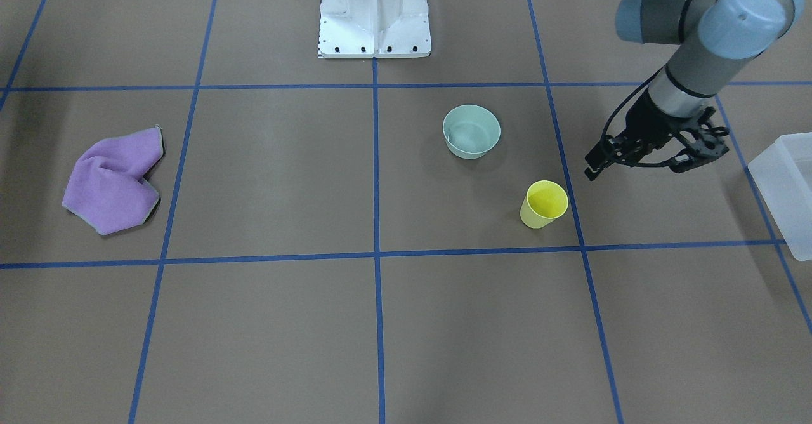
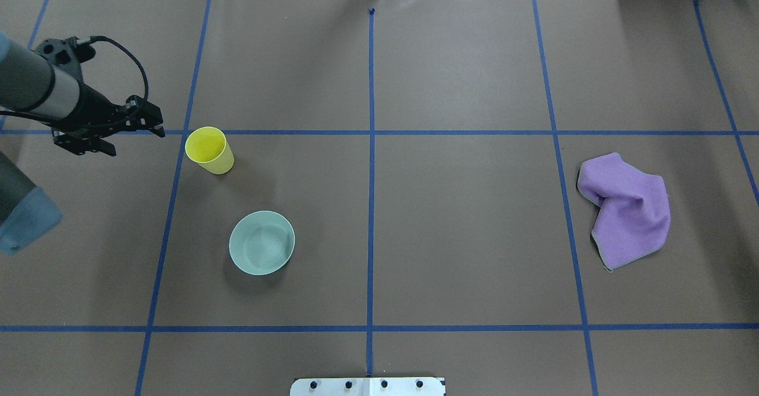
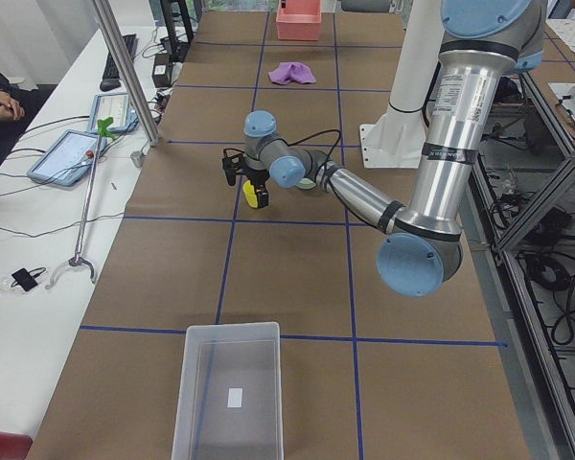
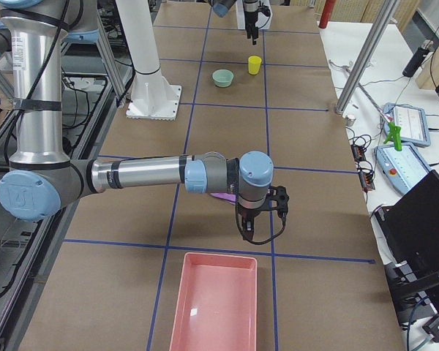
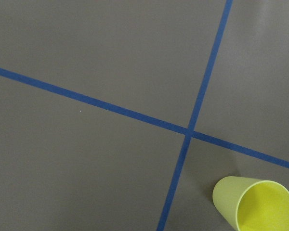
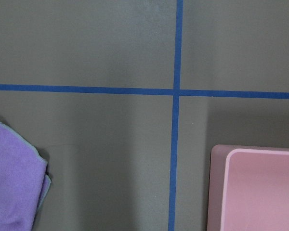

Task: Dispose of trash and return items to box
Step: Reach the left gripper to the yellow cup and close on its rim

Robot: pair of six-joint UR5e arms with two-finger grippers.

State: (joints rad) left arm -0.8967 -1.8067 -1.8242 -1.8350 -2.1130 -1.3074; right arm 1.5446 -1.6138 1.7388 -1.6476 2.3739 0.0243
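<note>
A bright-yellow cup [image 1: 544,204] stands upright on the brown table; it also shows in the overhead view [image 2: 209,149] and at the lower right of the left wrist view [image 5: 255,204]. A pale mint-green bowl [image 1: 471,132] stands upright near it. The translucent white box [image 1: 786,183] sits at the table's end on my left, seen empty in the left side view [image 3: 230,393]. My left gripper [image 2: 135,139] hovers open and empty beside the cup, between cup and box. My right gripper [image 4: 260,219] shows only in the right side view; it is open and empty.
A crumpled purple cloth [image 2: 628,206] lies on the right half of the table, under my right arm, and shows in the right wrist view [image 6: 12,183]. A pink tray [image 4: 216,307] sits at the table's right end. The white pedestal [image 1: 374,11] stands mid-table at the robot's side.
</note>
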